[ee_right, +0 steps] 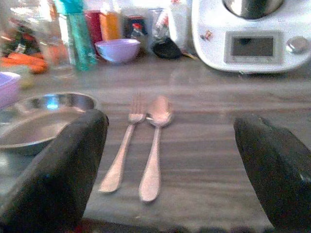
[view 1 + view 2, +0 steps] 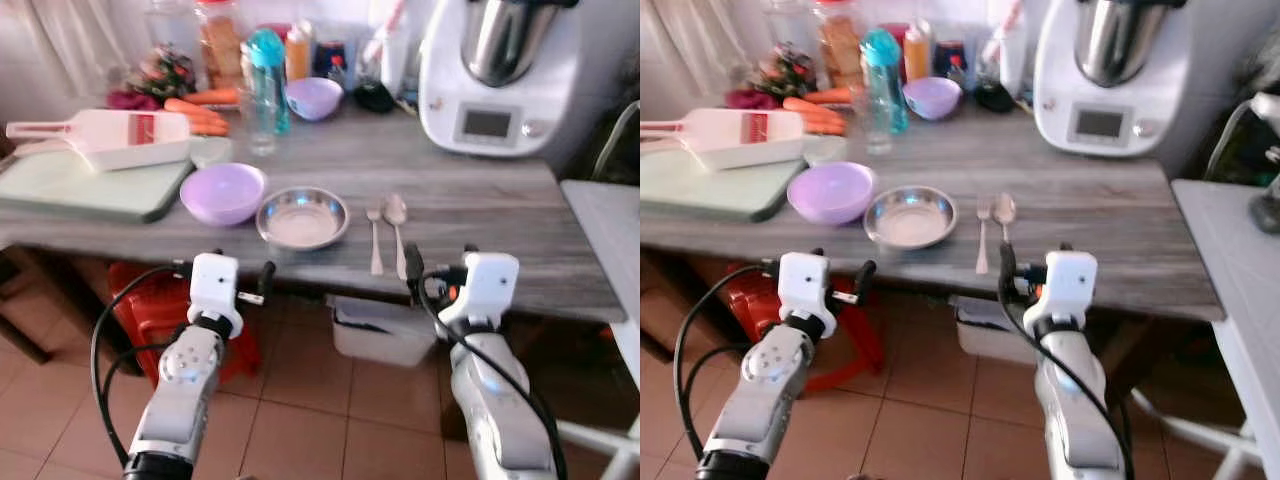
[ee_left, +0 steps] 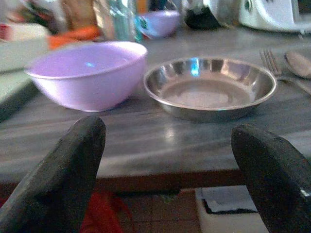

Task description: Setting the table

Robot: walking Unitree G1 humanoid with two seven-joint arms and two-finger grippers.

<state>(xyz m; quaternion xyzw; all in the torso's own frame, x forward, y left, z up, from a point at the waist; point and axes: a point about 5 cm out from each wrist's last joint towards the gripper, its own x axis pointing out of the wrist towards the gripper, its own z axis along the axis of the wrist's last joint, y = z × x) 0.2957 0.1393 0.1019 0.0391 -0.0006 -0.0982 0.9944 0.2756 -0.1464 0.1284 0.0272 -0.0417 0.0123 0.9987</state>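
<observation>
On the grey wooden table (image 2: 480, 215), near its front edge, a lilac bowl (image 2: 223, 192) stands beside a shallow steel dish (image 2: 302, 217). A fork (image 2: 375, 238) and a spoon (image 2: 397, 225) lie side by side just right of the dish. My left gripper (image 2: 224, 270) hovers just above the table edge in front of the bowl and dish, open and empty; its wrist view faces the bowl (image 3: 87, 73) and dish (image 3: 210, 87). My right gripper (image 2: 440, 265) is above the edge in front of the cutlery, open and empty, facing the fork (image 1: 124, 148) and spoon (image 1: 154, 145).
At the back stand a small lilac bowl (image 2: 314, 97), a teal bottle (image 2: 268, 80), a glass (image 2: 262, 125), carrots (image 2: 195, 110) and a white kitchen machine (image 2: 500, 70). A green board (image 2: 90, 190) carries a white slicer (image 2: 110, 135). A red stool (image 2: 150, 310) and a white bin (image 2: 380, 335) sit underneath.
</observation>
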